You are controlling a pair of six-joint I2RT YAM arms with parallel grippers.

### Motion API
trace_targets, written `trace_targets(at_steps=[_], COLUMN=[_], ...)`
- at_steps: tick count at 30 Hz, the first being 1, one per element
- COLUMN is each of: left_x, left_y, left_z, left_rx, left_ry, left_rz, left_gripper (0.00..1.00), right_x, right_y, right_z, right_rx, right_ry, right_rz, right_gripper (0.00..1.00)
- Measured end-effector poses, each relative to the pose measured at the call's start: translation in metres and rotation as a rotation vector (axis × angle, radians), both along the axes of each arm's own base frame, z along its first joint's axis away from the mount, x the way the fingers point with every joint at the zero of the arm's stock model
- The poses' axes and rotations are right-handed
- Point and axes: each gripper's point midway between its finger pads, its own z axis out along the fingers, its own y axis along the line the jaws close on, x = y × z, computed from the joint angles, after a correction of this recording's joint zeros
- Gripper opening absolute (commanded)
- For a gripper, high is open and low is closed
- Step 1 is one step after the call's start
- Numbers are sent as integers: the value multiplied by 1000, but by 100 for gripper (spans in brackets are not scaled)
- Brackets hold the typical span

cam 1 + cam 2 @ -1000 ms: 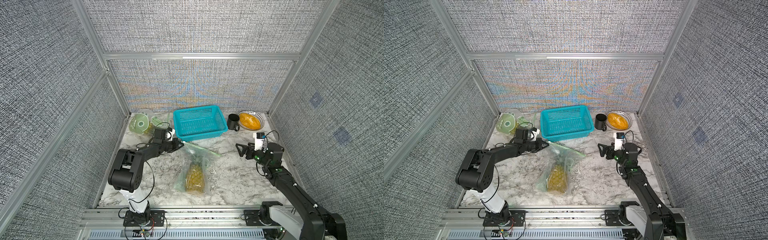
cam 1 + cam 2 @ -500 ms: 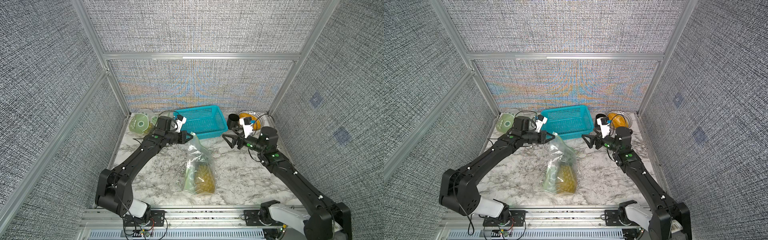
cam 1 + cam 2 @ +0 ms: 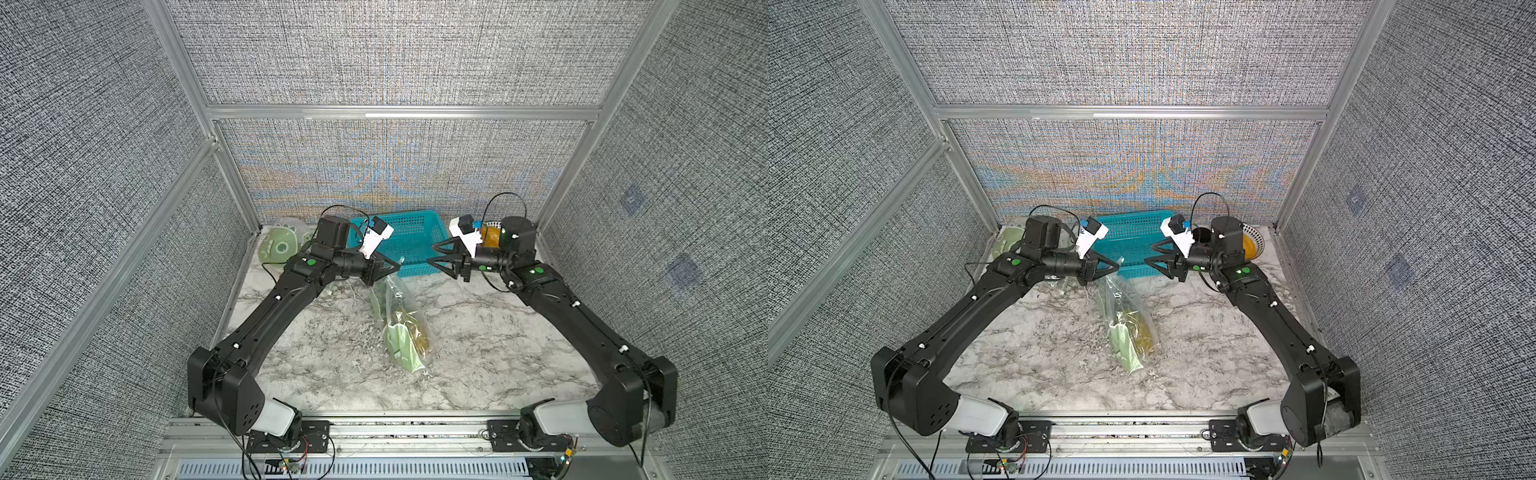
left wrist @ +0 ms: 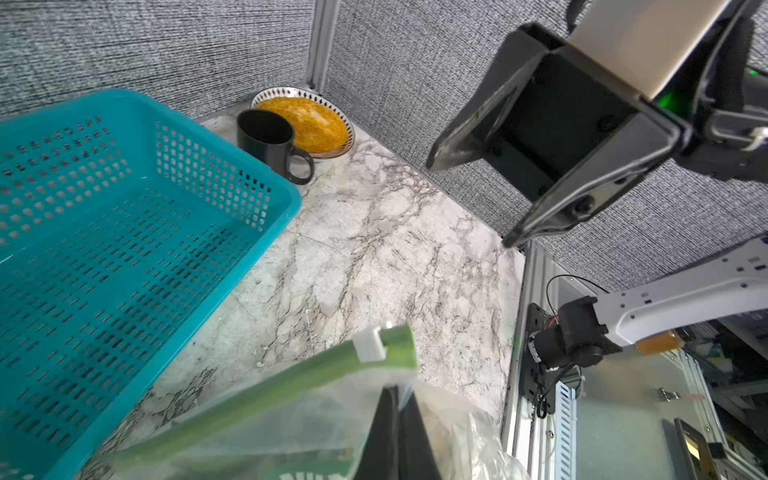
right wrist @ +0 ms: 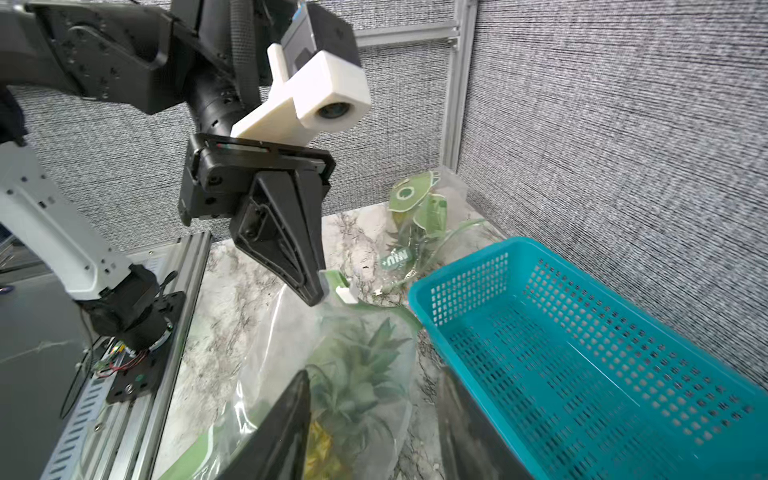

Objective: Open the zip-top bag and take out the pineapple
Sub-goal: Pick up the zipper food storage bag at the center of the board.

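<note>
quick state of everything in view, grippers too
left gripper: shut on the bag's top
right gripper: open, empty
clear zip-top bag with green zipper strip: hanging from left gripper
pineapple: inside the bag
teal plastic mesh basket: empty
black mug: upright
patterned bowl: holds yellow-orange contents

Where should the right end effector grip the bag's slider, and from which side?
Probably pinch the white slider at the end of the green zip track, approaching from the right end effector's side, jaws across the track. The left end effector clamps the zip-top bag just beneath, so the slider juts free.
</note>
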Motion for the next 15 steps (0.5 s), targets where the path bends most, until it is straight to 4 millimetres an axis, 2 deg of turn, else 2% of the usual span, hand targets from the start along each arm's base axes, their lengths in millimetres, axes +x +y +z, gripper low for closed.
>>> trace_targets(at_steps=[6,10,15], left_x=[-8,-10,-9], left_y=[-27,-37,-38], left_z=[22,33,36], left_rx=[-43,-47,-45], left_ry=[-38,-45,-71], left_rz=[-112,-148,-152], left_gripper=[0,0,0], right_x=[-15,-26,-28], right_y=[-4,-9,-11], right_z=[12,27,25], right_rx=[-10,-19,-48], right_ry=[-73,-151,-166], right_rz=[11,7,7], right_gripper=[50,50,38])
